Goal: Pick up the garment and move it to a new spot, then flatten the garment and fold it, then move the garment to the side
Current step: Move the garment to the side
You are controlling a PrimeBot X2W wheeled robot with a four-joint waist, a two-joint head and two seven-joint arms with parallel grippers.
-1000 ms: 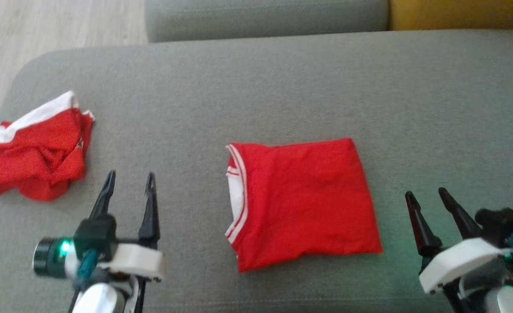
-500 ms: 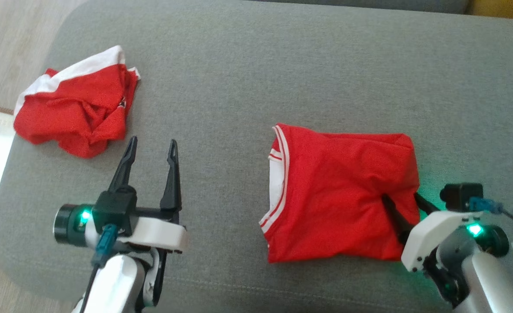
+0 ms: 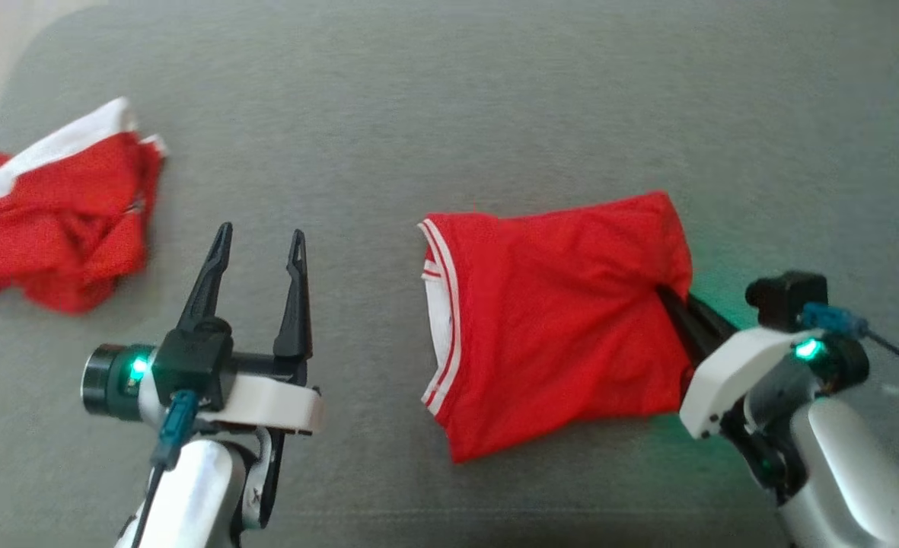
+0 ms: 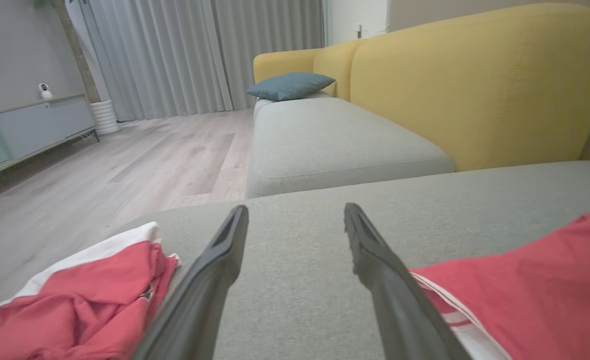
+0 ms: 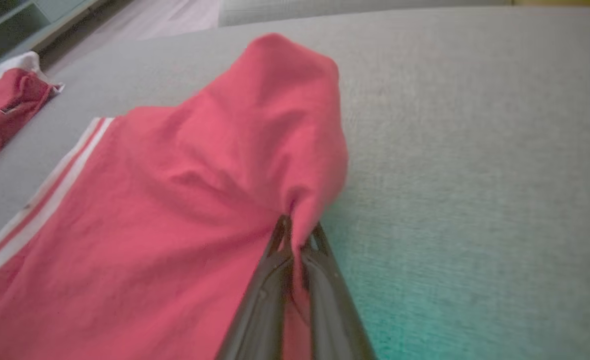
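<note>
right jaws pinch the right edge of the folded red white-trimmed garment [image 3: 556, 320], which stretches left toward the gaping, empty left jaws.

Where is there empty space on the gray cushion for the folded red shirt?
The gray cushion is bare along the far strip beyond the folded red shirt and the crumpled red garment. It is crowded near the left tool and right tool.
</note>
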